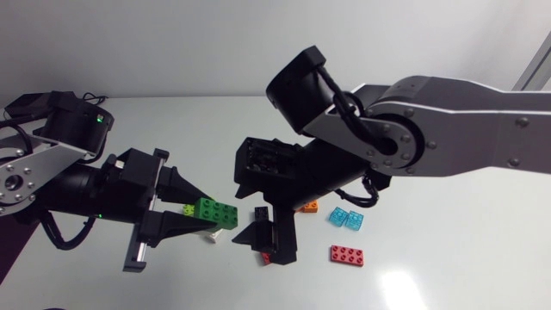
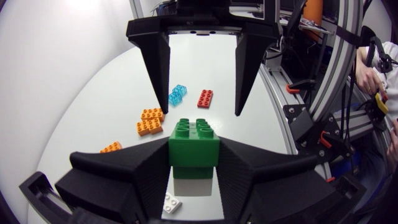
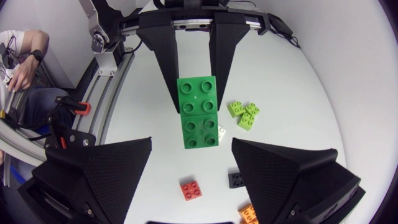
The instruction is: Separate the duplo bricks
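Oblong red plastic brick (image 1: 346,255): lay on the white desk (image 1: 465,275), nearest the front and apart from the other pieces.
Small red square brick (image 1: 267,257): lay on the desk under the right tool (image 2: 201,113).
Right tool: fingers were spread wide with nothing held. It sat just beside the green stack.
Small white brick (image 1: 209,234): lay on the desk beneath the left tool (image 1: 205,215).
Left tool: was clamped on the green stack of two joined plastic duplo bricks (image 1: 215,211), one finger on each side. The stack was held above the desk, its free end toward the right tool's open fingers.
Small black brick (image 1: 261,213): lay by the right tool.
Pair of clear cyan bricks (image 1: 346,218): lay behind the oblong red plastic brick.
Orange bricks (image 2: 150,120): lay near the cyan pair.
Lime-green bricks (image 3: 244,113): lay beside the left tool, farthest back.
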